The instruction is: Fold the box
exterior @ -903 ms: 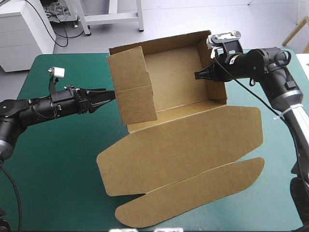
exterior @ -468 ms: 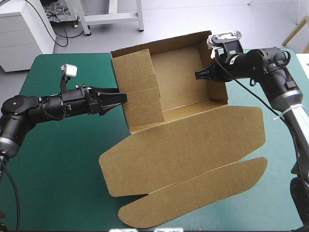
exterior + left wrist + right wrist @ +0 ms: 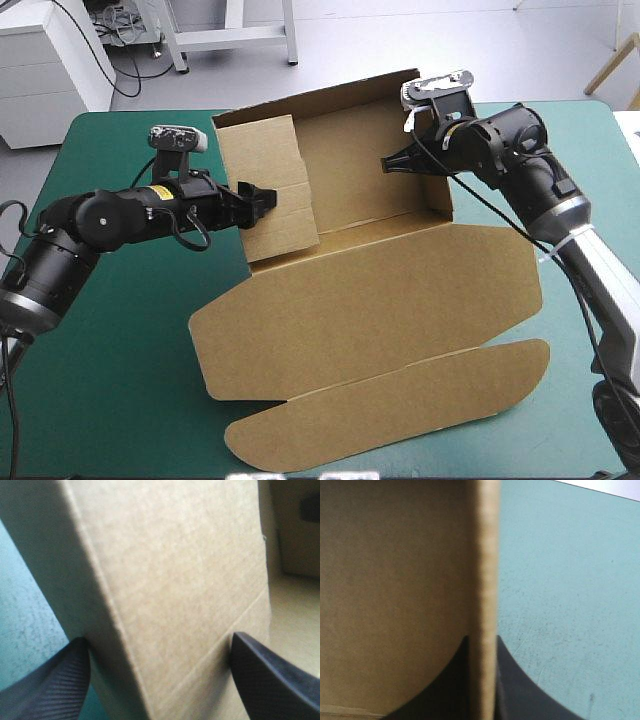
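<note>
Compared with the earlier frames, the left gripper (image 3: 262,198) is standing farther right, now at the left side wall (image 3: 268,160) of the brown corrugated-board box (image 3: 365,170). The box itself is lying shifted toward the left arm on the teal-green table cover (image 3: 110,340).

Step in hand, as judged: the 2 side walls are being raised and tucked. The box is sitting as an open tray on the far half of the cover. Its flat lid panel (image 3: 370,300) and rounded tuck flap (image 3: 400,405) are spreading from the tray toward the robot.

Left gripper: its 2 black fingers (image 3: 55,680) are standing wide apart, straddling the doubled left side wall without clamping it.

Right gripper (image 3: 390,164): its fingers are pinching the edge of the right side wall (image 3: 482,570), nearly closed, with only the board between them.

Next move, as judged: the left gripper is needing to press the doubled panel down inside the tray while the right gripper is steadying the box.

Hidden: the left side wall is covering the tray floor just behind it, so whether any tab is seating cannot be told. In the high view, the right fingertips are hard to make out against the tray's interior.
</note>
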